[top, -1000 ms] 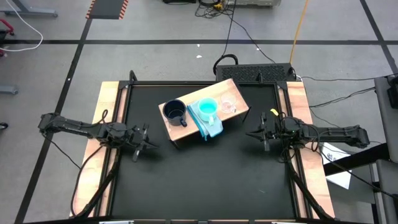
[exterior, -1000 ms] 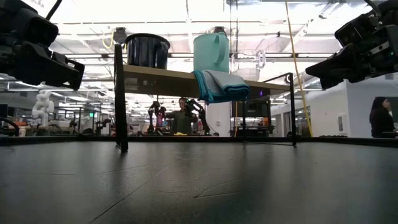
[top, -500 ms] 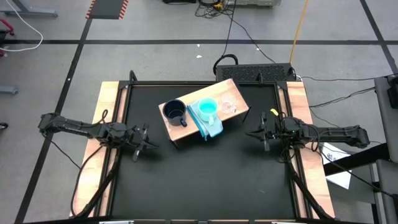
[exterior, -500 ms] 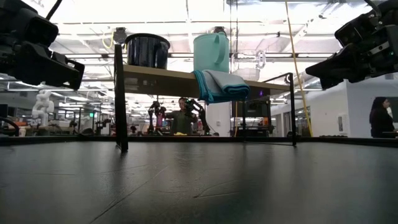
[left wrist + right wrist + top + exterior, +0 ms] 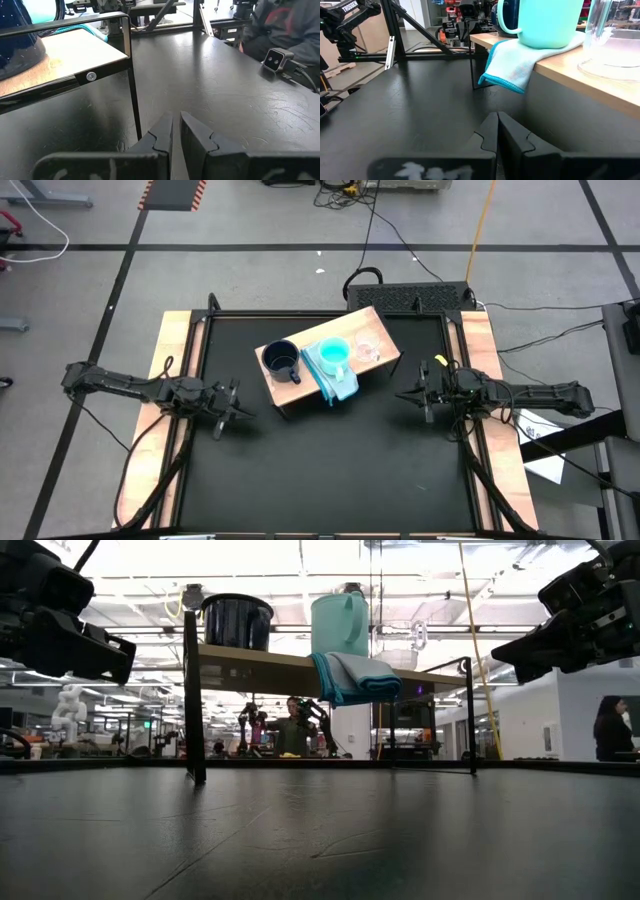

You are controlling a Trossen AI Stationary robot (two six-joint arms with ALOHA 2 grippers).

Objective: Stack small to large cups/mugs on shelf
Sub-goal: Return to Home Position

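The black table takes up the middle of my overhead view. The wooden shelf stands on its thin legs toward 12 o'clock from the table's middle, turned a little askew.

The left gripper hangs out at 9 o'clock and the right gripper at 3 o'clock. Both are well apart from the shelf and raised off the table. Through the left wrist camera I see its fingers drawn together to a thin slit around nothing. The right one's fingers meet, also empty.

A pale blue cloth lies across the shelf's middle, one end drooping over the 6 o'clock edge. All three cups sit on the shelf in a row. The dark mug is at the 9 o'clock end, the turquoise cup is in the middle on the cloth, and the glass mug is just beside it at the 3 o'clock end.

I judge the placing done and the step in hand to be the return to rest. Little is left for me. Any last motion needs to be outward and away, clear of the shelf's legs, with both grippers kept empty.
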